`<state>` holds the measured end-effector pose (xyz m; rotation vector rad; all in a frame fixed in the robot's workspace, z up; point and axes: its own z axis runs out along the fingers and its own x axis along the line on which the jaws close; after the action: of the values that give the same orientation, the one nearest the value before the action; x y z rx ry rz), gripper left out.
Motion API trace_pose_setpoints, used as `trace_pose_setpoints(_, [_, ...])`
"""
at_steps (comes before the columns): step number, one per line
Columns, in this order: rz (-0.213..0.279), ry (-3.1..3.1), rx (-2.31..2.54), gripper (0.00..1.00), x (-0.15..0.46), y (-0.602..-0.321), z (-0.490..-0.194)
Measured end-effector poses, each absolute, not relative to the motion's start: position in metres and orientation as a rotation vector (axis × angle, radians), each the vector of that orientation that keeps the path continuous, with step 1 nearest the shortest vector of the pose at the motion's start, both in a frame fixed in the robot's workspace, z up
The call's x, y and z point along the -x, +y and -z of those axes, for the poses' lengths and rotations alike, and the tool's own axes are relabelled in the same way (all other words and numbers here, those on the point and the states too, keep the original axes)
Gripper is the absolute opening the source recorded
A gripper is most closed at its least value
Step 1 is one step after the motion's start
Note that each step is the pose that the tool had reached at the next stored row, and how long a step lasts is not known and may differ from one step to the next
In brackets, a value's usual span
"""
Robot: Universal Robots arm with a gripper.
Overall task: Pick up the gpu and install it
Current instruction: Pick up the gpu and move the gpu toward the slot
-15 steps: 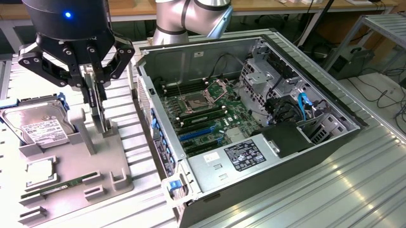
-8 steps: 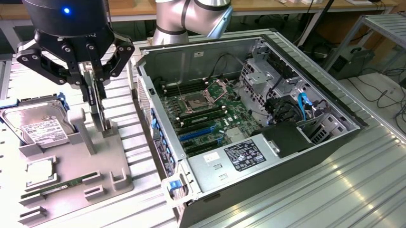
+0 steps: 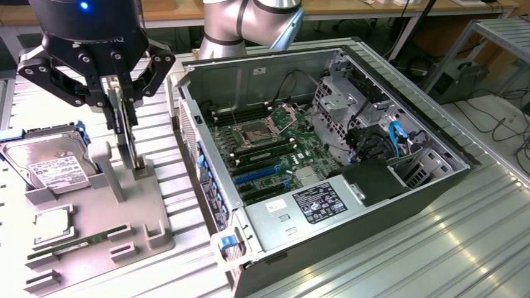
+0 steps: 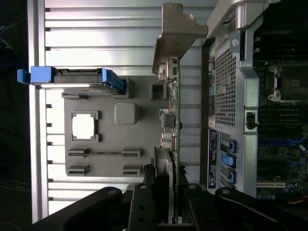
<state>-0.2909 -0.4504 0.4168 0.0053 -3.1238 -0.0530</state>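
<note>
A: How is the gpu (image 3: 130,146) going to handle?

B: Light and stiff, I'm guessing, but fragile. In the exterior view the drive (image 3: 49,167) is standing at the left of the tray (image 3: 124,217). Just right of it the gpu is standing edge-on, and the end effector (image 3: 123,115) is apparently pinching its upper edge.

A: Is that the right hold?

B: I'm thinking so: board edges, away from the bracket (image 4: 178,29). Further right, the case (image 3: 240,77) wall is crowding the tray, so room is opening upward only.
</note>
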Motion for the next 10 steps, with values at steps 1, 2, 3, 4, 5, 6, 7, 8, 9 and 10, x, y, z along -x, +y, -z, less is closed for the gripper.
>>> trace_pose_setpoints(1, [0.053, -3.124, -0.005, 0.27, 0.2909, -0.4504, -0.4178])
trace_pose_setpoints(2, [0.053, -3.124, -0.005, 0.27, 0.2909, -0.4504, -0.4187])
trace_pose_setpoints(3, [0.053, -3.124, -0.005, 0.27, 0.2909, -0.4504, -0.4196])
trace_pose_setpoints(4, [0.053, -3.124, -0.005, 0.27, 0.2909, -0.4504, -0.4207])
trace_pose_setpoints(5, [0.053, -3.124, -0.005, 0.27, 0.2909, -0.4504, -0.4217])
trace_pose_setpoints(6, [0.053, -3.124, -0.005, 0.27, 0.2909, -0.4504, -0.4227])
trace_pose_setpoints(7, [0.053, -3.124, -0.005, 0.27, 0.2909, -0.4504, -0.4238])
trace_pose_setpoints(8, [0.053, -3.124, -0.005, 0.27, 0.2909, -0.4504, -0.4245])
trace_pose_setpoints(9, [0.053, -3.124, -0.005, 0.27, 0.2909, -0.4504, -0.4252])
trace_pose_setpoints(10, [0.053, -3.124, -0.005, 0.27, 0.2909, -0.4504, -0.4277])
